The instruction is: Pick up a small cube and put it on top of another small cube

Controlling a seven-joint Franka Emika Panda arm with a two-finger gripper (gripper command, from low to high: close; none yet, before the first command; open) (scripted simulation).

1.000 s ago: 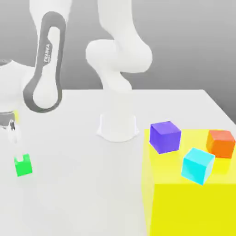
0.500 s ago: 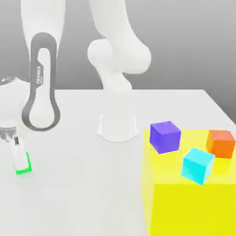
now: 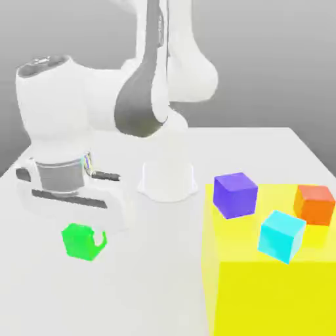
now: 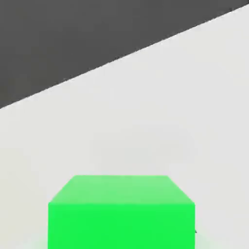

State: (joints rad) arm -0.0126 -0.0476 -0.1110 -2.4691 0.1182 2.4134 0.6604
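The gripper (image 3: 88, 231) hangs low at the exterior view's left, its hand directly above the small cube (image 3: 81, 241); whether it grips the cube I cannot tell. The cube is plain bright green, with a pale notch at its 3 o'clock edge. In the hand view the cube (image 4: 121, 211) shows 2 flat green faces, on the white table (image 4: 160, 112). No writing is readable. At 3 o'clock of the cube, well apart, a yellow block (image 3: 275, 289) carries a purple cube (image 3: 235, 194), a cyan cube (image 3: 281, 235) and an orange cube (image 3: 315, 203).
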